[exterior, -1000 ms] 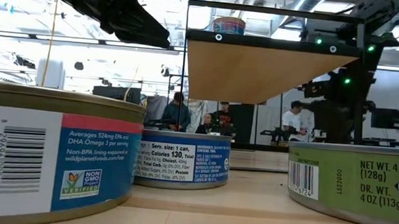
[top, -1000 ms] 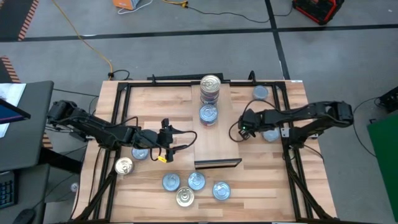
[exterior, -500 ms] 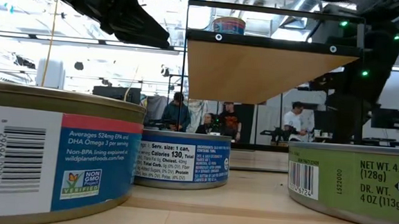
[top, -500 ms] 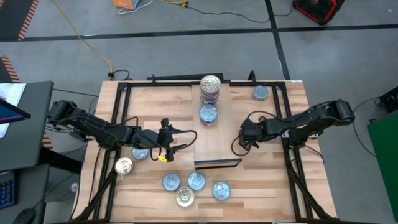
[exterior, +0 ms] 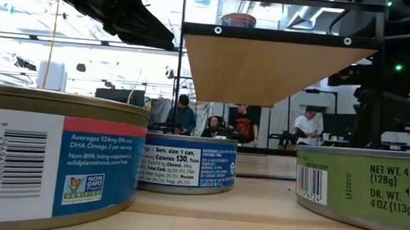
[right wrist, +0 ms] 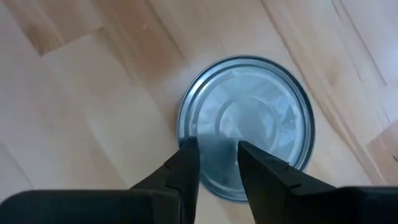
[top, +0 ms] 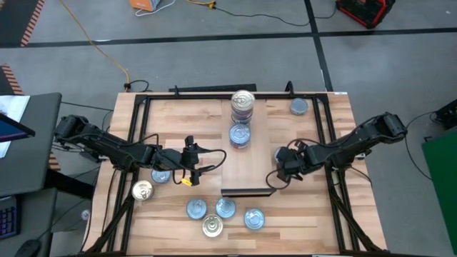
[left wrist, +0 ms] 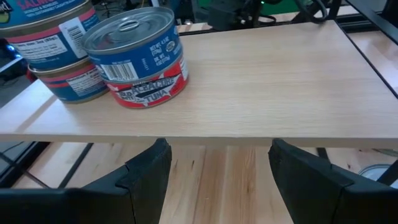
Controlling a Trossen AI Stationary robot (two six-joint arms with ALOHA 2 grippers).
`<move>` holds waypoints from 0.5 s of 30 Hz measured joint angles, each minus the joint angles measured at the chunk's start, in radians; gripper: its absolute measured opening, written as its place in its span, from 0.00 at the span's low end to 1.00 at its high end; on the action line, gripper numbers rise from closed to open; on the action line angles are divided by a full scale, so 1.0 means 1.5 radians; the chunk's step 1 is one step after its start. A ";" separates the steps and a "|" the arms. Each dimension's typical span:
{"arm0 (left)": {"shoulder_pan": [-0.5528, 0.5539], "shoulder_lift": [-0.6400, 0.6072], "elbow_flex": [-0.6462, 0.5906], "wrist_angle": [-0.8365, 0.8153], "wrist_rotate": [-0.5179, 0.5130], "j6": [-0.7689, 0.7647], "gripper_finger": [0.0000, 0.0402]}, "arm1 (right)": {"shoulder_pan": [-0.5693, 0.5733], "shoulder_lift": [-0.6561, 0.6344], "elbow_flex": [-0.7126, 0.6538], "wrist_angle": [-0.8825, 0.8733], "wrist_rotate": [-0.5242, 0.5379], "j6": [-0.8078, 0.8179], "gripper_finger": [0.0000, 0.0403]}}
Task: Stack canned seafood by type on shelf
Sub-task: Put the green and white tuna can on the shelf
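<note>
I saw the shelf (top: 249, 146) at frame centre, carrying stacked tins (top: 242, 107) at its upper end. My right gripper (top: 285, 165) sat at its right edge, fingers (right wrist: 186, 165) partly spread over a blue-topped tin (right wrist: 245, 127). My left gripper (top: 193, 168) waited centre-left, jaws released and empty.

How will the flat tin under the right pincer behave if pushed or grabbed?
The tin looks like rigid metal, so it probably won't flex. Its shiny top may slip against the right pincer. Lying flat on the wood surface, it should slide rather than roll or tip.
</note>
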 joint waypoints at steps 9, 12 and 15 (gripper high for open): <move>0.000 0.000 0.000 0.000 0.000 0.000 0.64 | 0.028 -0.017 0.001 -0.027 -0.016 0.037 0.36; 0.000 0.000 0.000 0.000 -0.001 0.000 0.64 | 0.033 -0.048 0.005 -0.033 -0.014 0.039 0.36; 0.000 0.000 0.000 -0.002 -0.001 -0.004 0.64 | 0.047 -0.093 0.007 -0.031 0.001 0.036 0.36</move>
